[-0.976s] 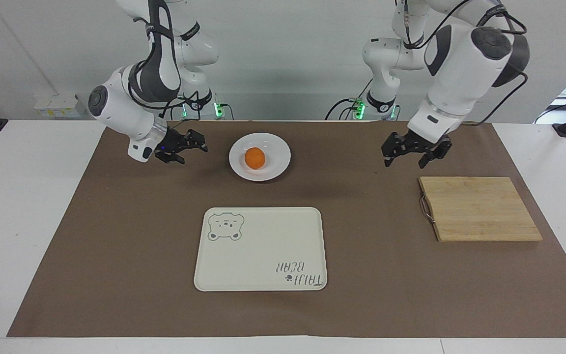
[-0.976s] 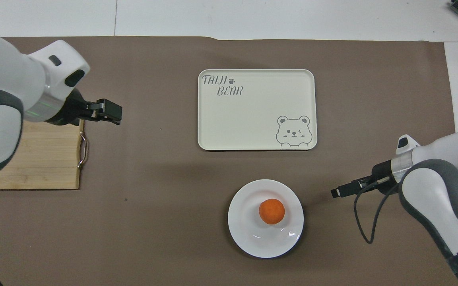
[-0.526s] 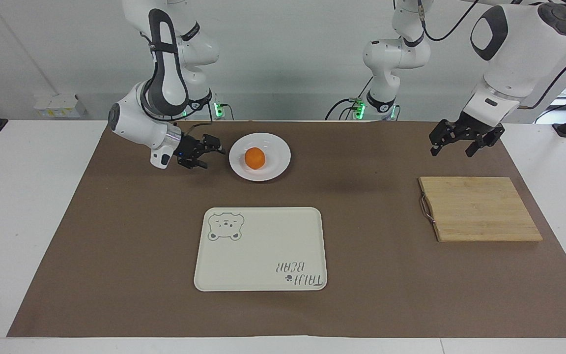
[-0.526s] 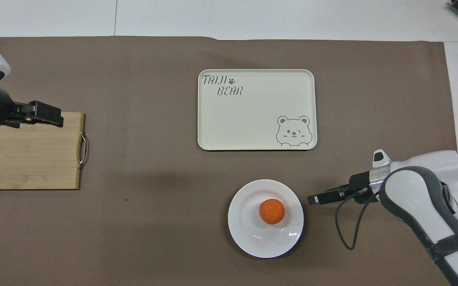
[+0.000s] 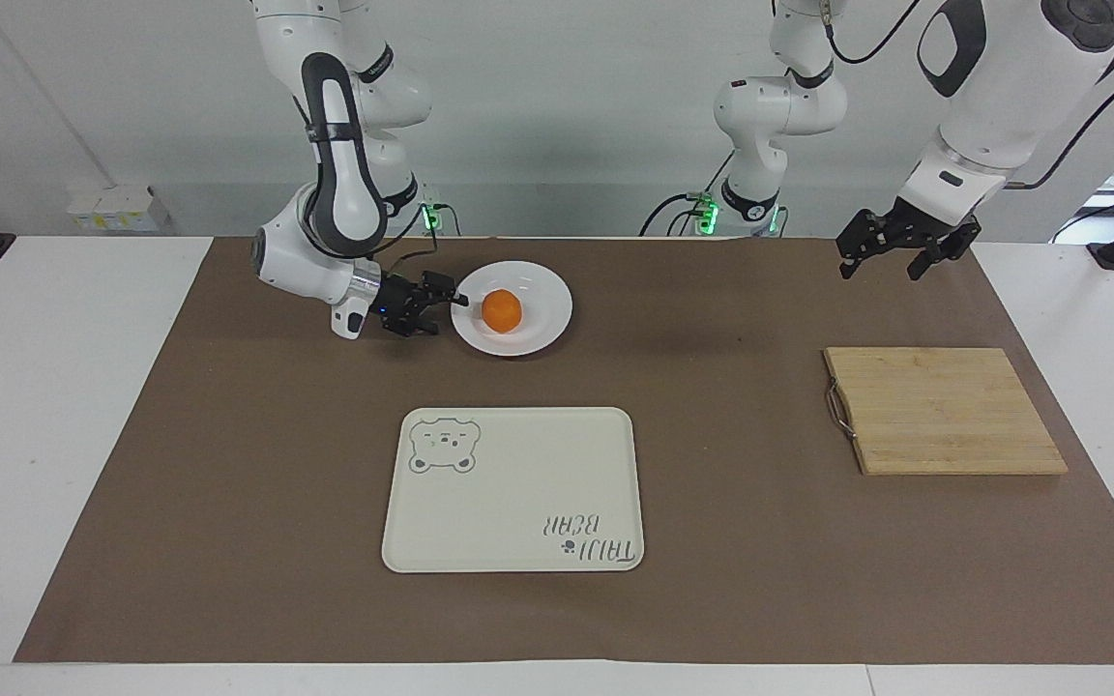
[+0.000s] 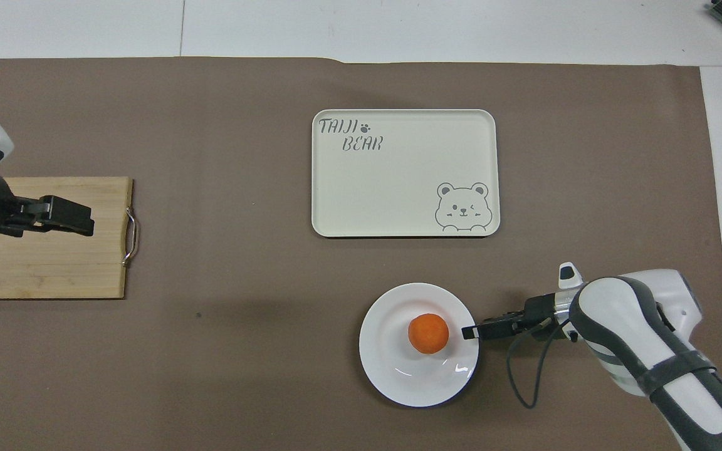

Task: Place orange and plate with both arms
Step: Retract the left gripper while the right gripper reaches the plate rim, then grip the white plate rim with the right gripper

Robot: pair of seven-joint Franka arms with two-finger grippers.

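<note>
Two grippers: both empty, fingers spread apart.
Right gripper (image 5: 449, 302): low at the plate's rim, at the edge toward the right arm's end of the table; its fingers (image 6: 470, 330) point sideways at the plate, and the tips lie over the rim seen from above. Whether they touch the rim cannot be told.
Left gripper (image 5: 884, 259): raised in the air, fingers pointing down; seen from above it hangs over the cutting board.
Orange (image 5: 501, 310): resting in the middle of the plate, just past the right fingertips, not touched.
Plate (image 5: 542, 333): white, flat on the brown mat, directly in front of the right fingers and well apart from the left ones.
Tray (image 5: 518, 503): cream, with a bear drawing, farther from the robots than the plate, well clear of both sets of fingers.
Cutting board (image 5: 944, 411): wooden, with a metal handle, at the left arm's end of the table, below the left fingers.
Mat (image 5: 228, 483): brown sheet under everything.
</note>
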